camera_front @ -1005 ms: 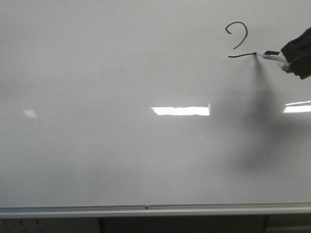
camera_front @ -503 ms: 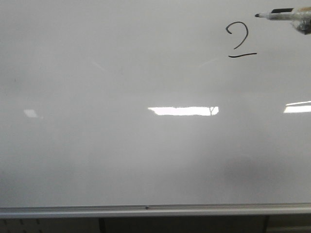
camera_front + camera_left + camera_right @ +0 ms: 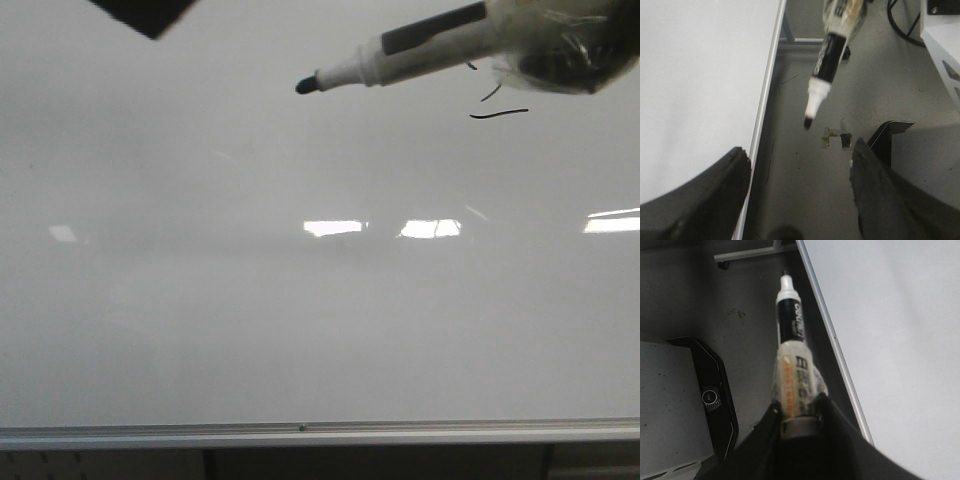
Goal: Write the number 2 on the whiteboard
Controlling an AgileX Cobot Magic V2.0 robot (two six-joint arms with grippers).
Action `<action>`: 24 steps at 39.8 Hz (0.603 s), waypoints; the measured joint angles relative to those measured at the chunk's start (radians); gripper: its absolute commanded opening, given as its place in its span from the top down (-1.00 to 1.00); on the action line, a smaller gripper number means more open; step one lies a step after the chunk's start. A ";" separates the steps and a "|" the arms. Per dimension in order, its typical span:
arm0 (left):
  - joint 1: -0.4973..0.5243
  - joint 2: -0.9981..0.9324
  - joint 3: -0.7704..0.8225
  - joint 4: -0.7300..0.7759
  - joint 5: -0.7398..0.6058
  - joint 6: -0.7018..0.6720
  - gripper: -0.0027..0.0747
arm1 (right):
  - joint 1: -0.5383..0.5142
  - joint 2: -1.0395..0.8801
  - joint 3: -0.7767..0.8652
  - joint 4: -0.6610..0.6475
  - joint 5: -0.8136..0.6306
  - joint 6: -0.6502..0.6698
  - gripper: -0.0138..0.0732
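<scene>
Near the whiteboard's (image 3: 250, 320) upper right corner sat the number 2 (image 3: 498, 112), partly hidden behind the marker (image 3: 400, 55), uncapped, clamped in the right end effector (image 3: 797, 412). Swinging away from the board, its tip risked no stray mark. Left end effector (image 3: 800, 190) stood part open, empty.

One marker (image 3: 400, 55), one whiteboard (image 3: 250, 330), one number 2 (image 3: 498, 113).

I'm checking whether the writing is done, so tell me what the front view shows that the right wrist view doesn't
Only the front view shows the number 2, its base stroke clear and its hook mostly hidden behind the marker, plus bright light reflections on the whiteboard. Only the right wrist view shows the right gripper shut on the marker's taped barrel, the grey floor and a black-edged unit beside the board. Both show the uncapped marker off the whiteboard.
</scene>
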 measured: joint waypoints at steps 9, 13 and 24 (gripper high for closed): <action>-0.104 0.118 -0.039 -0.004 -0.057 0.002 -0.18 | 0.008 0.000 0.000 0.002 0.000 -0.006 0.60; -0.113 0.160 -0.046 -0.004 -0.078 0.003 -0.18 | 0.008 0.000 0.000 0.002 0.000 -0.009 0.60; -0.113 0.193 -0.046 -0.006 -0.137 0.004 0.60 | 0.008 0.000 0.000 0.002 0.000 -0.009 0.59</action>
